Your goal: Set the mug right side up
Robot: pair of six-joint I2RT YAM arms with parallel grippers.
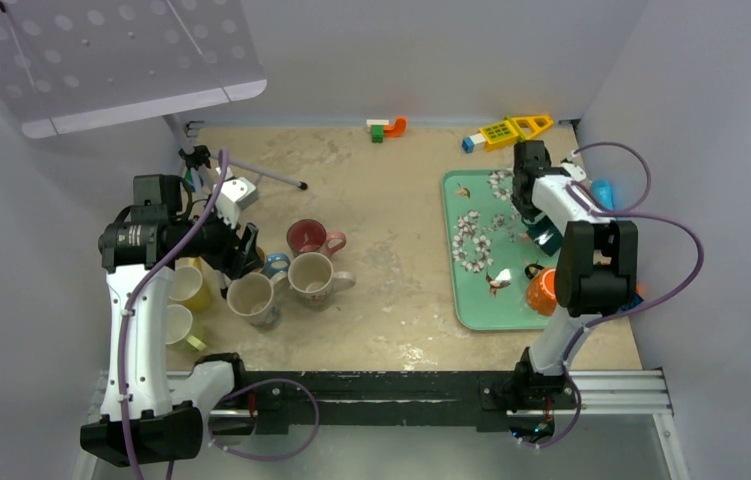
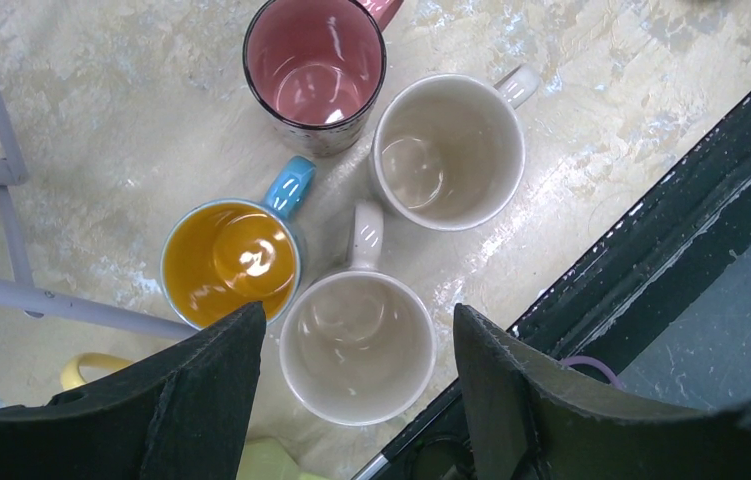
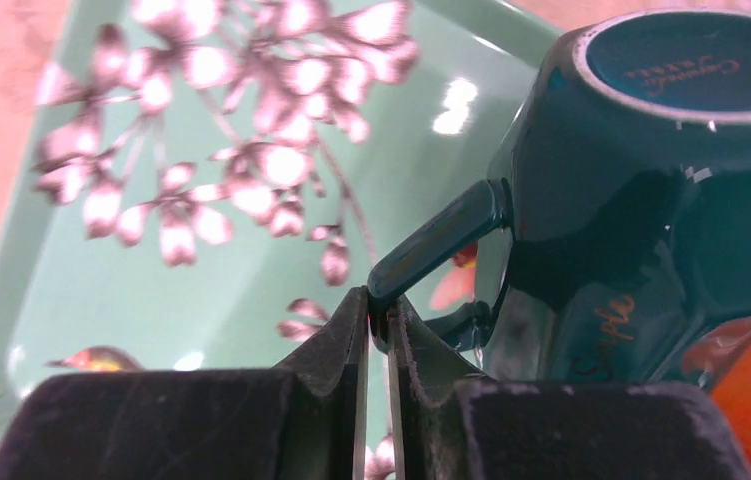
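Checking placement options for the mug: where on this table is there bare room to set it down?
Widest free patch: bare table between the upright mugs and the tray. A second strip lies in front of the toys at the back. Crowded: the tray's near end, with the orange mug and the teal mug.

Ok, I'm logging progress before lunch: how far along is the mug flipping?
Done: four mugs under the open left hand stand mouth up. In hand: the right hand is shut on the handle of the teal mug, which is lifted off the tray, still base up. Left: flip it and set it down upright.
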